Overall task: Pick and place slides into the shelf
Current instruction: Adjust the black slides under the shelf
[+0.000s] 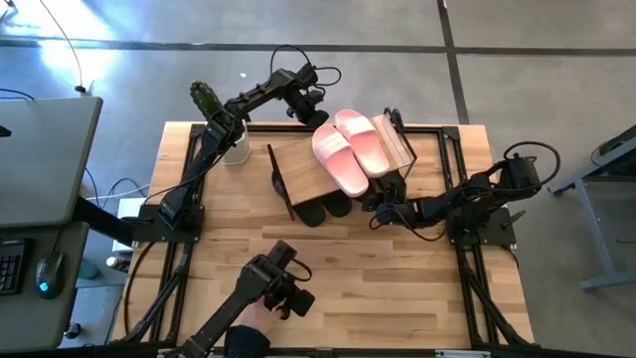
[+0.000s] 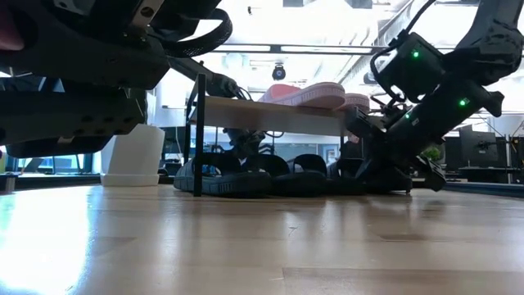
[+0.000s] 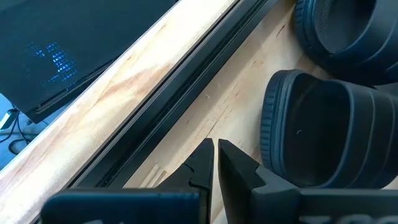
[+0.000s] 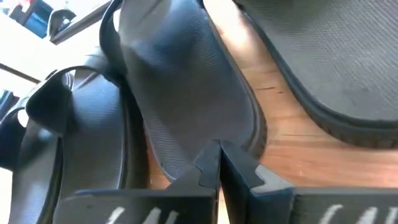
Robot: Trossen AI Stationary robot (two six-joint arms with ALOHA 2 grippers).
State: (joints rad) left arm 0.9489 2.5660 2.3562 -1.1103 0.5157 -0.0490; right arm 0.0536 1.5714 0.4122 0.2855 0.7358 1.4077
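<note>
The pale pink slides lie side by side on the shelf near the middle of the counter, with black slides on the counter beneath its plank. The right gripper sits low at the shelf's 4 o'clock corner, fingers clenched with tips touching a black slide. The left gripper hangs beyond the shelf at 12 o'clock, fingers clenched on nothing.

Under the light wood plank shelf, the black slide sandals are mostly hidden in the high view; only their ends poke out at the near edge. How many lie there cannot be counted. The dark right gripper partly covers the rightmost one. In the left wrist view, two black sandals are cut off by the picture's edge.
</note>
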